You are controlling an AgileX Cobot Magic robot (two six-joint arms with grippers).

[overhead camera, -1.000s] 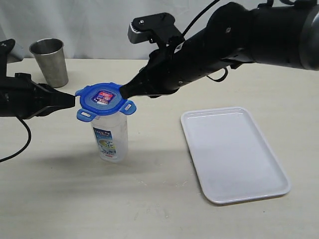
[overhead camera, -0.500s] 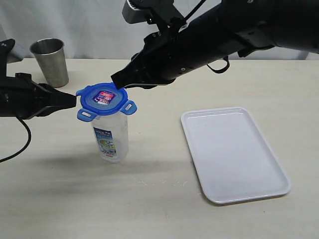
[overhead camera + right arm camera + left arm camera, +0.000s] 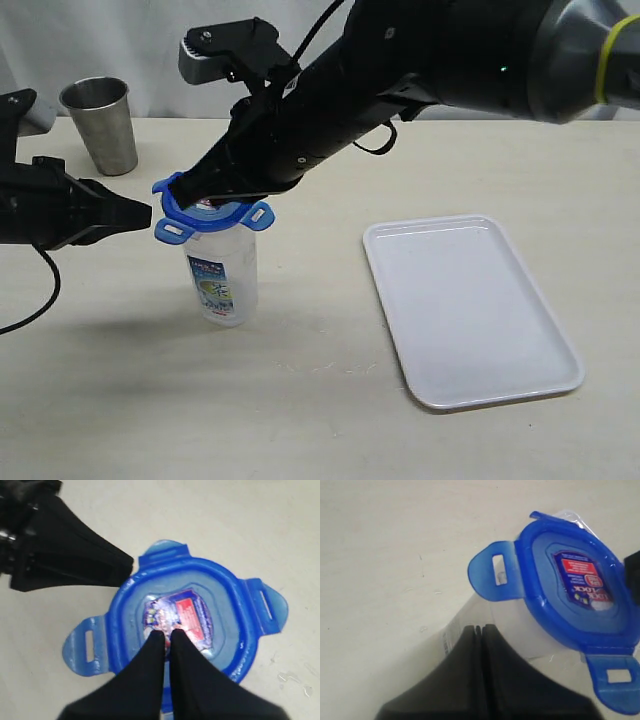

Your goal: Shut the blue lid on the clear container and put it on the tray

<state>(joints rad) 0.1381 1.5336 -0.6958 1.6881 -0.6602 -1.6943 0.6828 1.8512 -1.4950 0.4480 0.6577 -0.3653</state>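
Observation:
The blue lid (image 3: 215,218) sits on top of the clear container (image 3: 222,285), which stands upright on the table left of centre. Its flaps stick out sideways. My right gripper (image 3: 192,192) is shut, reaching across from the right, with its tip just above the lid. From the right wrist the lid (image 3: 220,630) fills the view under the right gripper (image 3: 166,633). My left gripper (image 3: 148,212) is shut, its tip close by the lid's left edge. The left gripper (image 3: 482,628) points at the container wall (image 3: 520,645) below the lid (image 3: 570,590). The white tray (image 3: 470,310) lies flat to the right.
A grey steel cup (image 3: 100,122) stands at the back left, behind my left arm. The right arm stretches over the table's middle and back, above the space between container and tray. Bare table lies in front of the container.
My right gripper has swung left from the lid's right edge to over the lid, its tip now just above it. The left gripper, container and tray have not moved.

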